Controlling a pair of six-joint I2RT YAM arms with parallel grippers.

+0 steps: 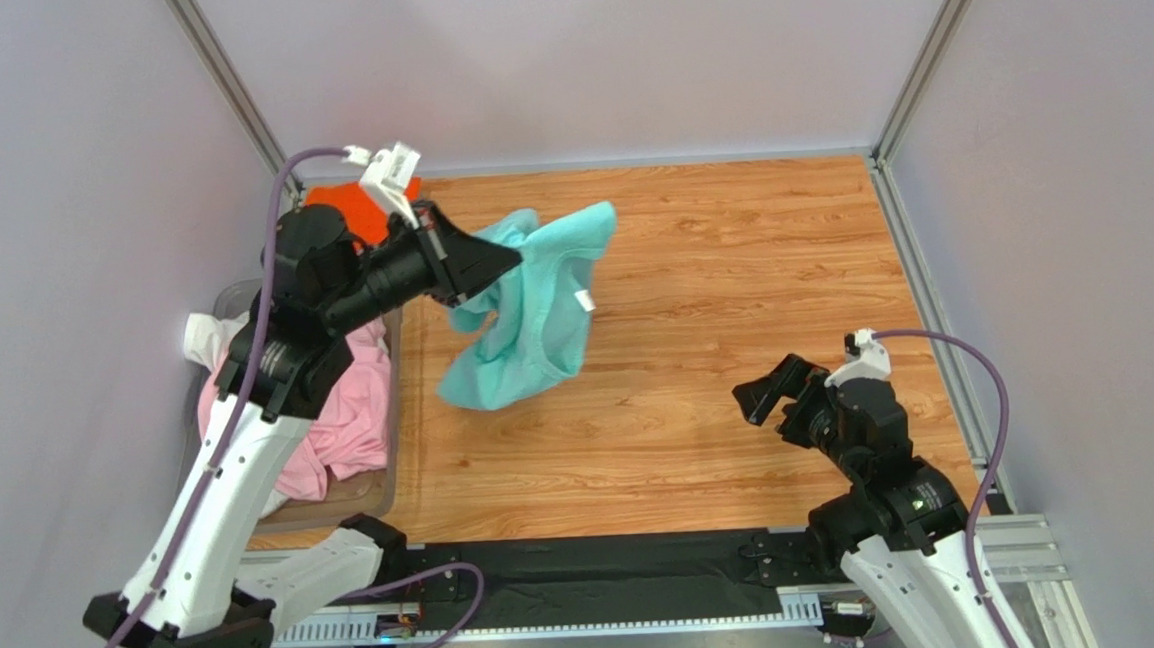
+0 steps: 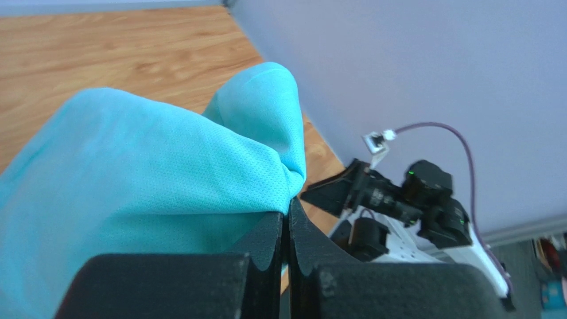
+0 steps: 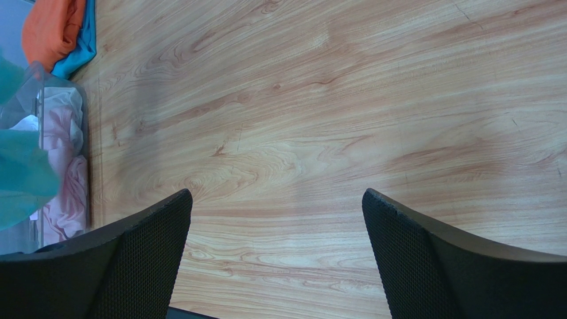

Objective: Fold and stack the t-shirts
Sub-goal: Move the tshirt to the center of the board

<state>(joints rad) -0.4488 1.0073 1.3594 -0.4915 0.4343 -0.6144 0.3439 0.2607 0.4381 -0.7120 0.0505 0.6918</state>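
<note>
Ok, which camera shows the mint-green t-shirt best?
The top external view: nearly the whole mint-green t-shirt shows, bunched and hanging from the left gripper. The left wrist view shows the pinched fabric close up; the right wrist view catches a sliver at its left edge.

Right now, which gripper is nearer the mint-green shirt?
Left. The left gripper is clamped on the shirt; the right gripper hangs open, apart from it, over the table.

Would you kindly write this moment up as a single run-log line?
left gripper: shut on mint-green t-shirt, hanging bunched over table | right gripper: open, empty | pink t-shirt: in left pile
</note>
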